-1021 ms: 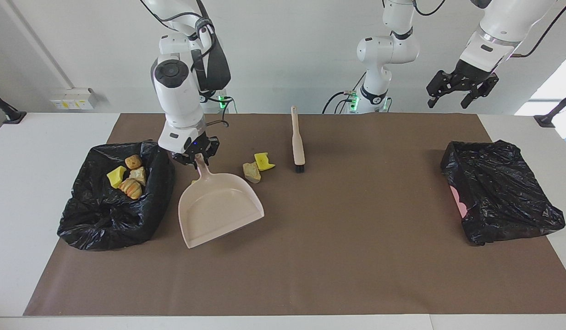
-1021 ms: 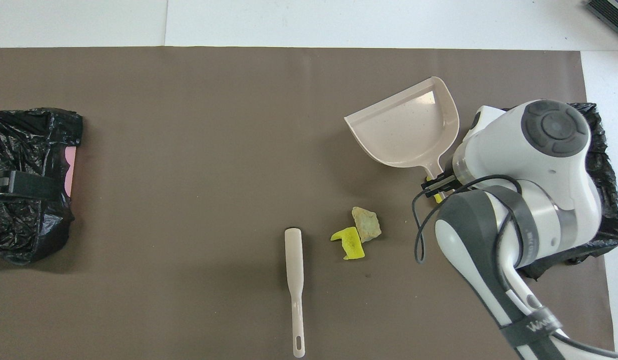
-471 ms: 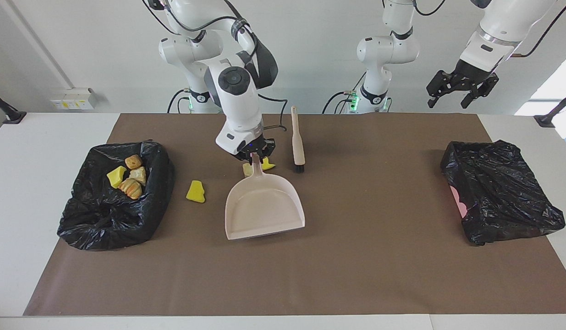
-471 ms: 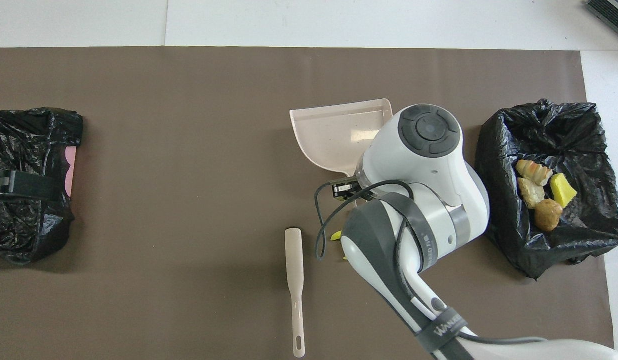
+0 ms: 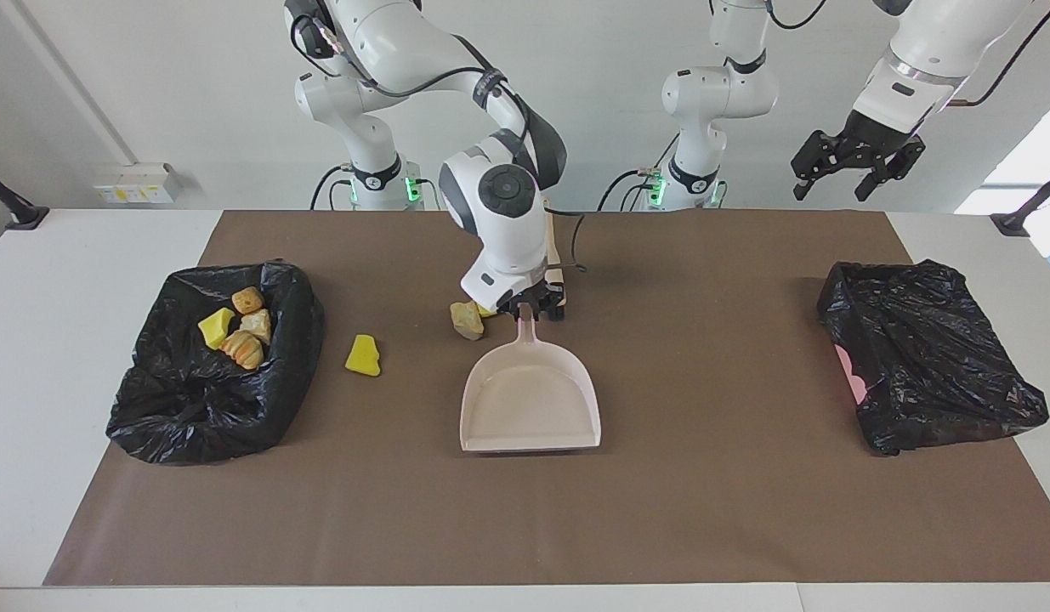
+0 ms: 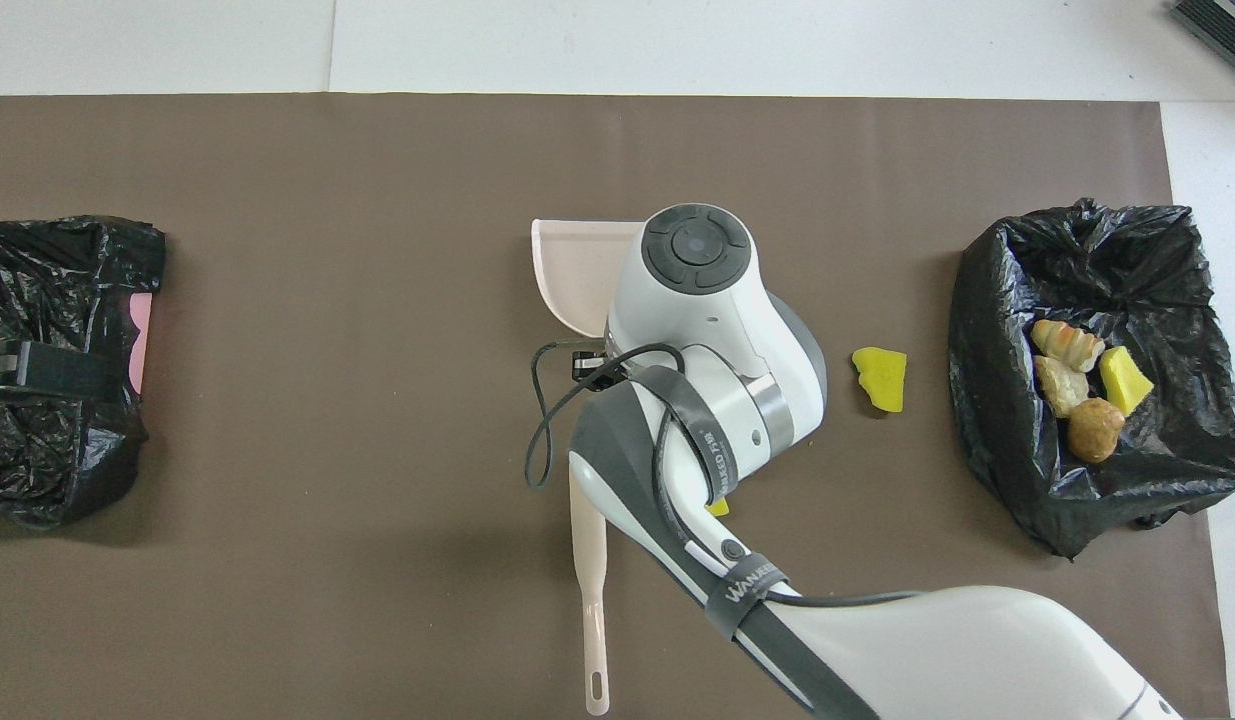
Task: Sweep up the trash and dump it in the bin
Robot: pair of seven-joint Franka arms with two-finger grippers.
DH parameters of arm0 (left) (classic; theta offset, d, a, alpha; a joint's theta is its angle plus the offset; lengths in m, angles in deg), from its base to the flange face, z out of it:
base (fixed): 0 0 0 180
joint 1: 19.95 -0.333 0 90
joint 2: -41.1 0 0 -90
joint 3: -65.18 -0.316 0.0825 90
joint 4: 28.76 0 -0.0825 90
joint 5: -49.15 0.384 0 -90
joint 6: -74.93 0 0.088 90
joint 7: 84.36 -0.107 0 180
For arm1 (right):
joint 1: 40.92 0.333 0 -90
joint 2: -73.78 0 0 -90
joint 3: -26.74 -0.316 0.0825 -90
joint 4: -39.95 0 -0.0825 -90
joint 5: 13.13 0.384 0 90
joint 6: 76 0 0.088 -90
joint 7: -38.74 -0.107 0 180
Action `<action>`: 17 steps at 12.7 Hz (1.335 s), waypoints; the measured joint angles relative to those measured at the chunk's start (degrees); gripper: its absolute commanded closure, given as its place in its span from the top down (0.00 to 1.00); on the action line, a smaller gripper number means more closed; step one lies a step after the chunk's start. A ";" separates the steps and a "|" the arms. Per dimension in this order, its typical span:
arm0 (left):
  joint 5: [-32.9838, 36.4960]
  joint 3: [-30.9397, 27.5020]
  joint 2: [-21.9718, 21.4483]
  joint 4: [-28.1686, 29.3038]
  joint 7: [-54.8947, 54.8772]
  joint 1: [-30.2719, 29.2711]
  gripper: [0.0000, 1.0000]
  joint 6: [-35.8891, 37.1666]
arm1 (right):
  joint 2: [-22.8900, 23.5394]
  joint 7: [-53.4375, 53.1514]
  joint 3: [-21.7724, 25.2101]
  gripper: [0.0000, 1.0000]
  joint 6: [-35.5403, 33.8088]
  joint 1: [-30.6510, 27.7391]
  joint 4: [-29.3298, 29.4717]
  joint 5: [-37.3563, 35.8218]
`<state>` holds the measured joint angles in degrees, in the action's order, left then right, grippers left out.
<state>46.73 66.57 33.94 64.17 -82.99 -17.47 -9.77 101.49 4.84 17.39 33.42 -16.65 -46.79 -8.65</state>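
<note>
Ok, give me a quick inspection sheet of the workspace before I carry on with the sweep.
Surface: brown mat over a white table.
Job's things: four trash pieces in the open bin bag; a yellow sponge piece on the mat beside it; a tan lump by the dustpan handle; brush nearer the robots.
Clutter: second, closed black bag at the left arm's end.
Grippers: right gripper shut on the dustpan handle; left gripper raised and open, waiting.
Cables: black cable looping off the right wrist.
Surroundings: wall socket box.
</note>
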 measured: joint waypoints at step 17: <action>0.00 0.00 0.00 0.00 0.00 0.00 1.00 0.00 | -10.23 -4.16 -0.66 1.00 -7.52 5.49 -10.79 2.73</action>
<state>46.73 66.57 33.94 64.17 -82.99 -17.47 -9.77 91.26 0.68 16.73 25.90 -11.16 -57.58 -5.92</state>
